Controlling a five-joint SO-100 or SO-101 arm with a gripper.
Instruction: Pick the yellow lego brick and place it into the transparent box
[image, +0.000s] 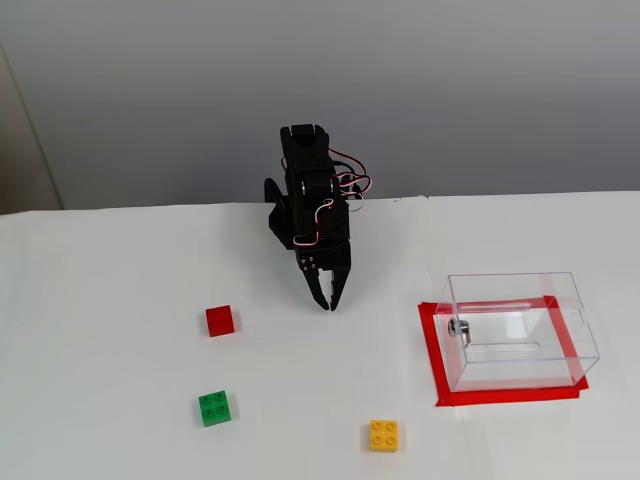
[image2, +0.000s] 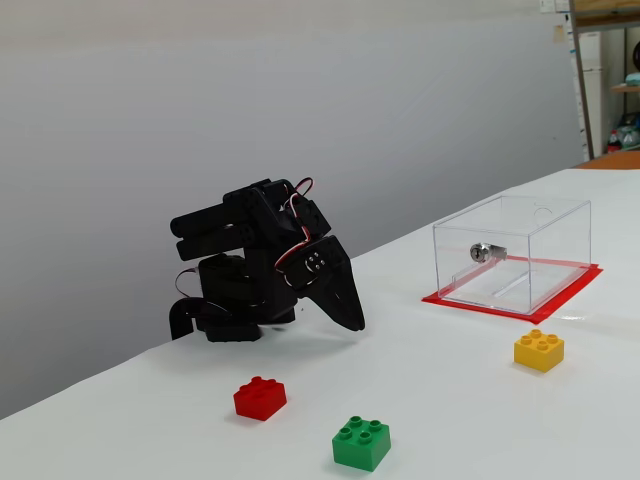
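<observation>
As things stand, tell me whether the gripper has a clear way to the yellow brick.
Probably yes. The gripper is folded near the base, and only bare table lies between it and the yellow lego brick.

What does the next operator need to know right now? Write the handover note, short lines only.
Hand: empty, folded down near the arm's base with its tip close to the table; it looks shut in both fixed views.
Yellow lego brick: on the table at the front edge of the higher fixed view, untouched, apart from the hand.
Transparent box: on its red tape frame, right of the arm, nothing inside.
Red brick and green brick: on the left, not part of the job.
Done: nothing yet.
Left: reach the yellow lego brick, grasp it, carry it over the transparent box, release.
</observation>
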